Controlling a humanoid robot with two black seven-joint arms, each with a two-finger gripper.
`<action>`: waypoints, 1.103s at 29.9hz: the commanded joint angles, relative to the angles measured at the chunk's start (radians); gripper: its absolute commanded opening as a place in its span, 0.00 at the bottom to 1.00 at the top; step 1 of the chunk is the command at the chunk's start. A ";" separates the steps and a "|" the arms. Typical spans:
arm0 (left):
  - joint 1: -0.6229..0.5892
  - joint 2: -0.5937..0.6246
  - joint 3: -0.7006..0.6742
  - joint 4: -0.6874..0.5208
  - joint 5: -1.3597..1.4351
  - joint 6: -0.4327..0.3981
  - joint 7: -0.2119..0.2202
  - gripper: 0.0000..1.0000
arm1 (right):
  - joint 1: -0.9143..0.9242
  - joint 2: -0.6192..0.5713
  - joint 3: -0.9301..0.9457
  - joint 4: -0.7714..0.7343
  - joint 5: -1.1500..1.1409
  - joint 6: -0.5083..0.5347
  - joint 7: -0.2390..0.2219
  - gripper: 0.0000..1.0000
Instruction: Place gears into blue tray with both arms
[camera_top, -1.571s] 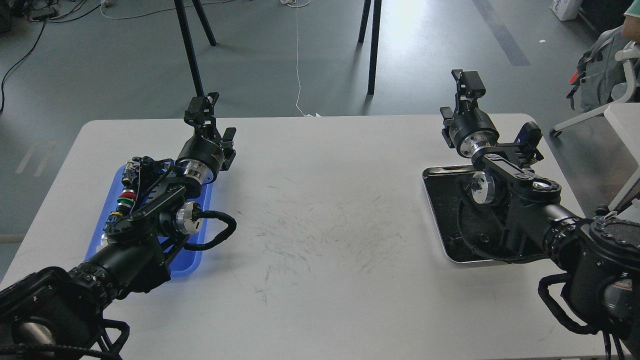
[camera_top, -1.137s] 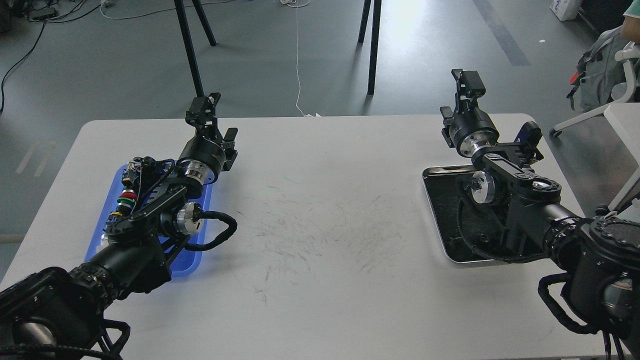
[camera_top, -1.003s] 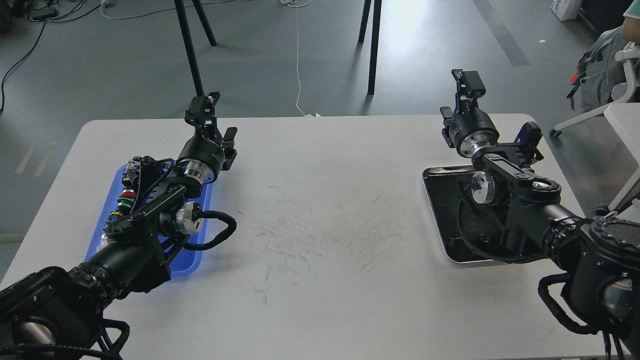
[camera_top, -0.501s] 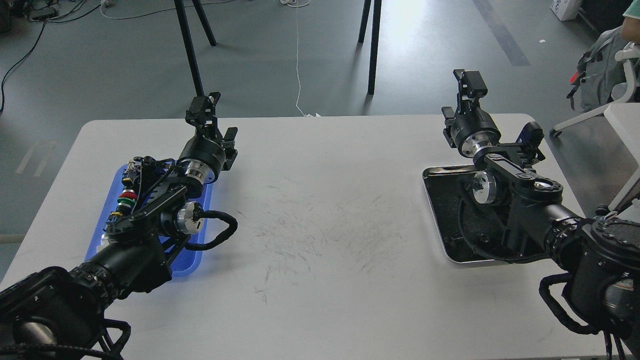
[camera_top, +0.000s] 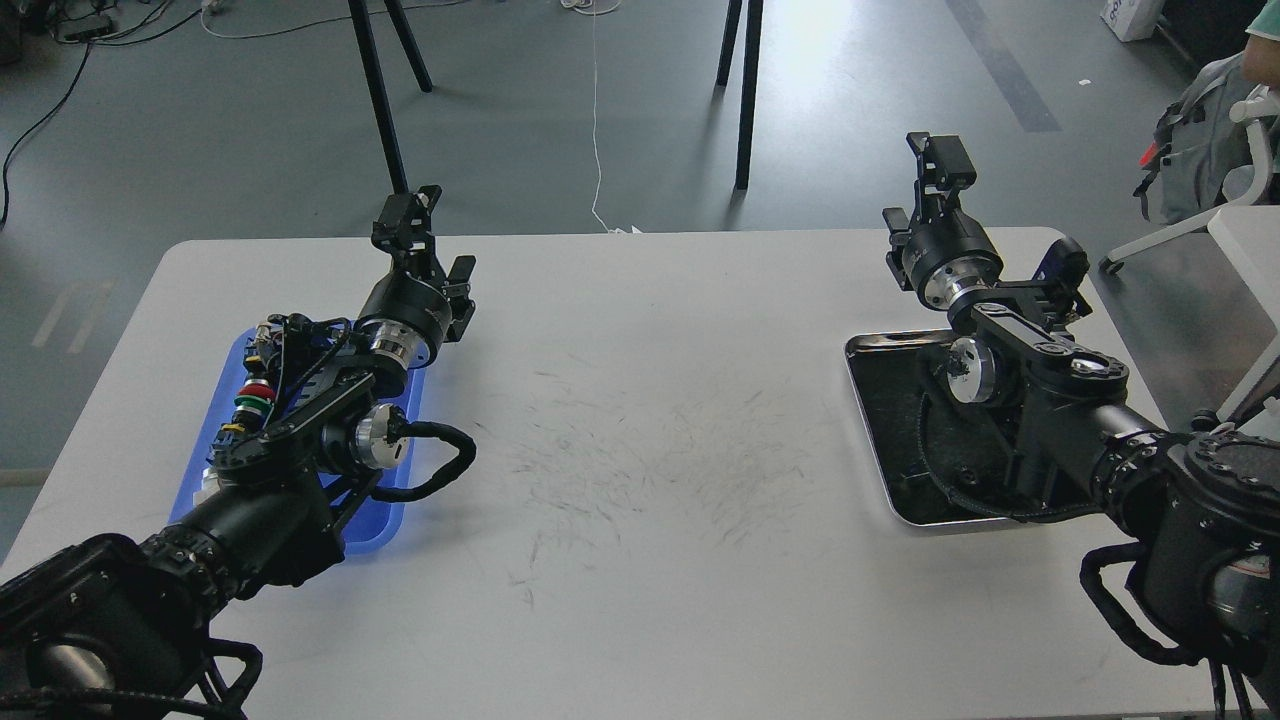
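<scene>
Nearest the camera, the left arm (camera_top: 280, 450) lies over the blue tray (camera_top: 390, 520), hiding most of it; the tray sits below and nearer the camera than the left end effector (camera_top: 405, 215), its long axis running away from the viewer and leaning slightly right. Red and green push-button switches (camera_top: 255, 395) show along its left side. On the other side the right arm (camera_top: 1050, 400) crosses the steel tray (camera_top: 880, 440), which lies below and nearer the camera than the right end effector (camera_top: 940, 165). A few small dark specks on its dark floor may be gears (camera_top: 965, 476) (too small to be sure, so their pointing cannot be read). Both end effectors are raised near the table's (camera_top: 640, 480) far edge, seen end-on and dark; whether either is open or closed cannot be told, and nothing visible is carried. I judge this a pause between picks: the next move calls for the right end effector to drop back into the steel tray for a gear.
</scene>
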 joint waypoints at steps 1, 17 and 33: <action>0.000 0.000 0.000 0.000 0.000 0.000 0.000 0.98 | -0.002 0.000 -0.002 0.001 0.000 0.002 0.000 0.98; -0.002 0.002 0.002 0.000 0.000 -0.008 0.000 0.98 | 0.014 -0.012 -0.081 0.012 -0.017 0.026 0.000 0.98; -0.002 0.003 0.002 0.000 0.002 -0.009 0.000 0.98 | 0.044 -0.058 -0.456 0.012 -0.018 0.110 0.000 0.98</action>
